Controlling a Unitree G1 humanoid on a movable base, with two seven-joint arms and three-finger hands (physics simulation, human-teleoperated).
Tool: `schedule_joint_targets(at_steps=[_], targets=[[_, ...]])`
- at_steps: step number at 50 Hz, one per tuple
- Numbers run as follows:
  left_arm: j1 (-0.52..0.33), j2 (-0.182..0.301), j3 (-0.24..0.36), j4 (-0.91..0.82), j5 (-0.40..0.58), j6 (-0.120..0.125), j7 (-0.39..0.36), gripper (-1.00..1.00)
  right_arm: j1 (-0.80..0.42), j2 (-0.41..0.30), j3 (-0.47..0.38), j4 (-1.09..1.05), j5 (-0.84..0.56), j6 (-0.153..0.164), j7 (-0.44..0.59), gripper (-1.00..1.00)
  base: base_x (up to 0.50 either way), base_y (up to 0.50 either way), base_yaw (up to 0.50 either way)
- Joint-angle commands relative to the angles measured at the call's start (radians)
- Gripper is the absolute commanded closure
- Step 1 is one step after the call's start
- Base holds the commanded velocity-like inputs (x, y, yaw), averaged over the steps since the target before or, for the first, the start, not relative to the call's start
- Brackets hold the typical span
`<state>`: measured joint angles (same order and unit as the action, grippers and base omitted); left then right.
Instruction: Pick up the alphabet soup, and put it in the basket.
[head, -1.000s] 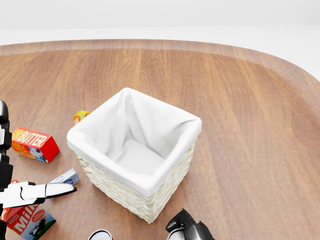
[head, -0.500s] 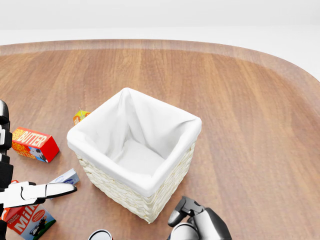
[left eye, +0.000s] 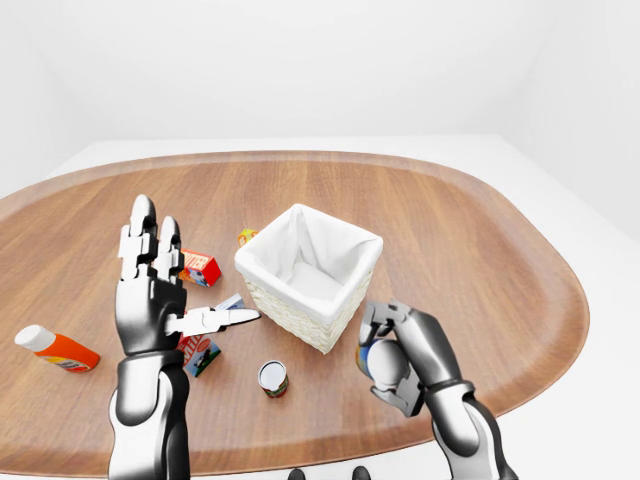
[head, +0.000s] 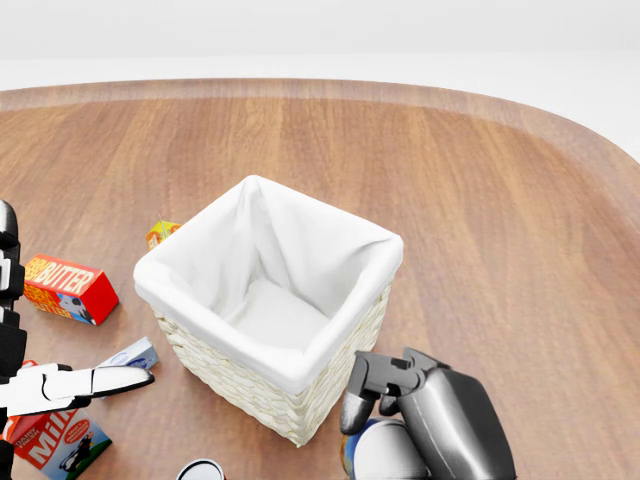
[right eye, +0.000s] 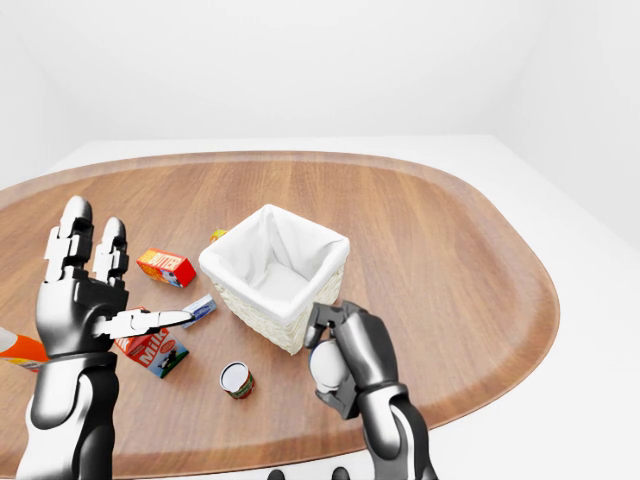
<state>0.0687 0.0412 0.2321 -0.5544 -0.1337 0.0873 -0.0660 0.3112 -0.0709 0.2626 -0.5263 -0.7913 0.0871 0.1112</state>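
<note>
A can, taken to be the alphabet soup (left eye: 368, 358), is gripped in the right robot hand (left eye: 398, 345), whose fingers are closed round it; only a blue and orange strip of its label and a pale end can be made out, and the print cannot be read. The can is held off the tabletop (left eye: 470, 250), just beside the lower right corner of the basket (left eye: 309, 275) as seen in the left-eye view, and not over its opening. The basket is woven, pale, and lined with white cloth; it stands upright near the middle of the round wooden tabletop, and nothing is seen inside it. The left robot hand (left eye: 155, 290) is raised at the left with its fingers spread open and one finger pointed towards the basket; nothing is held in it. Scattered to the left of the basket are a butter box (head: 68, 287), a milk carton (right eye: 152, 349), a small orange box (head: 160, 232) and an orange bottle (left eye: 56, 348) lying flat. A second can (left eye: 272, 378) stands below the basket.
</note>
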Motion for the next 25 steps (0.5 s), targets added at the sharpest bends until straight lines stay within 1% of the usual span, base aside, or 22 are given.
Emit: schedule_joint_targets(at_steps=[1, 7, 9, 10, 11, 13, 15, 19, 20, 22, 23, 24, 25], targets=[[-0.001, 0.000, 0.001, 0.001, -0.002, 0.000, 0.000, -1.00, -0.029, 0.004, 0.006, -0.185, -0.065, 0.000, 0.075, 1.00, 0.00, 0.00, 0.00], [-0.002, 0.001, -0.001, 0.002, -0.001, 0.000, 0.000, -1.00, -0.045, 0.017, 0.009, -0.232, -0.115, 0.000, 0.120, 1.00, 0.00, 0.00, 0.00], [-0.001, 0.001, -0.001, -0.001, -0.001, 0.000, 0.001, -1.00, -0.059, 0.021, 0.012, -0.255, -0.143, 0.000, 0.146, 1.00, 0.00, 0.00, 0.00], [-0.002, 0.001, 0.000, -0.002, -0.003, 0.000, 0.001, -1.00, -0.078, 0.024, 0.014, -0.283, -0.174, 0.000, 0.176, 1.00, 0.00, 0.00, 0.00], [-0.003, 0.001, 0.000, -0.002, -0.003, 0.000, 0.001, -1.00, -0.079, 0.027, 0.013, -0.285, -0.179, 0.000, 0.181, 1.00, 0.00, 0.00, 0.00], [-0.003, 0.001, 0.000, 0.000, -0.003, 0.000, 0.000, -1.00, -0.133, 0.041, 0.017, -0.332, -0.253, 0.000, 0.257, 1.00, 0.00, 0.00, 0.00], [-0.002, 0.001, 0.001, 0.000, -0.003, 0.000, 0.000, -1.00, -0.163, 0.060, 0.019, -0.345, -0.302, 0.000, 0.302, 1.00, 0.00, 0.00, 0.00], [-0.002, 0.001, 0.000, 0.003, -0.002, 0.000, 0.000, -1.00, -0.217, 0.095, 0.016, -0.344, -0.366, 0.000, 0.361, 1.00, 0.00, 0.00, 0.00], [-0.002, 0.001, -0.001, 0.004, -0.001, 0.000, 0.000, -1.00, -0.255, 0.105, 0.014, -0.346, -0.398, 0.000, 0.392, 1.00, 0.00, 0.00, 0.00], [-0.002, 0.001, -0.001, 0.004, -0.001, 0.000, 0.000, -1.00, -0.295, 0.129, 0.016, -0.353, -0.457, 0.000, 0.452, 1.00, 0.00, 0.00, 0.00], [-0.002, 0.001, -0.001, 0.004, -0.001, 0.000, 0.000, -1.00, -0.296, 0.133, 0.015, -0.353, -0.460, 0.000, 0.456, 1.00, 0.00, 0.00, 0.00], [-0.002, 0.001, -0.001, 0.006, 0.000, 0.000, 0.000, -1.00, -0.350, 0.150, 0.016, -0.356, -0.517, 0.000, 0.514, 1.00, 0.00, 0.00, 0.00], [-0.002, 0.001, -0.001, 0.007, 0.000, 0.000, 0.000, -1.00, -0.353, 0.158, 0.012, -0.356, -0.524, 0.000, 0.521, 1.00, 0.00, 0.00, 0.00]])
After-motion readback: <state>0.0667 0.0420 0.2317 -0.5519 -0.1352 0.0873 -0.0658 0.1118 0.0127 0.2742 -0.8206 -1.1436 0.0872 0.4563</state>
